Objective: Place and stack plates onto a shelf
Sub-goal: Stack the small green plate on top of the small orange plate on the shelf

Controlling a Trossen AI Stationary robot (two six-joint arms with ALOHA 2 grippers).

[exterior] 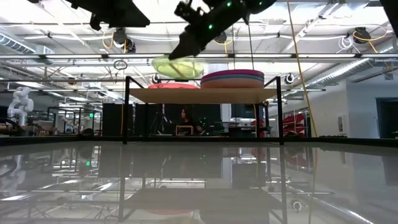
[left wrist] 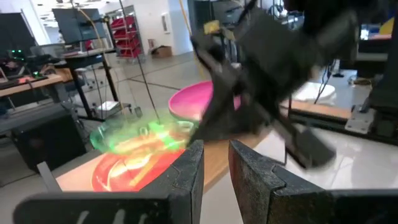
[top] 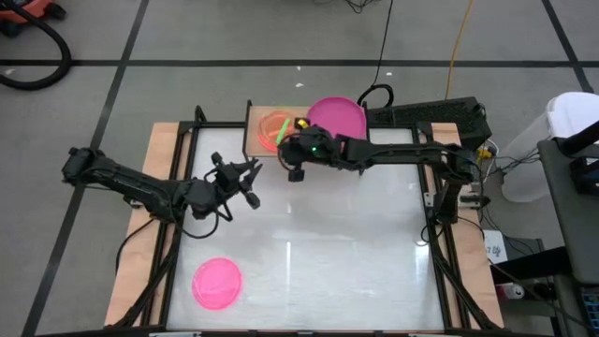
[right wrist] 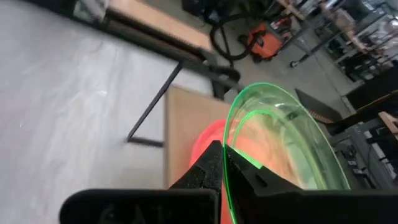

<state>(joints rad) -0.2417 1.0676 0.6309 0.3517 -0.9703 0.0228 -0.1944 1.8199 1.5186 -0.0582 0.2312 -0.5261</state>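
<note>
A: High view: right tool sits over the near edge of the shelf, carrying the green plate above the orange plate. The big stack, magenta plate on top, is beside it on the shelf. One hot-pink plate lies on the tabletop, well away.

B: Left tool?

A: Parked over the tabletop short of the shelf, empty.

B: Low view?

A: Green plate hangs tilted above the orange one, not touching it. I'd level it, centre it over the orange, lower, and only then let go, otherwise it may slide off.

B: Left wrist view?

A: Left fingers show a narrow gap with nothing in it. Green plate is blurry beyond them.

B: Right wrist view?

A: Right tool is clamped on the green plate's rim, fingers nearly together. Orange plate is underneath.
</note>
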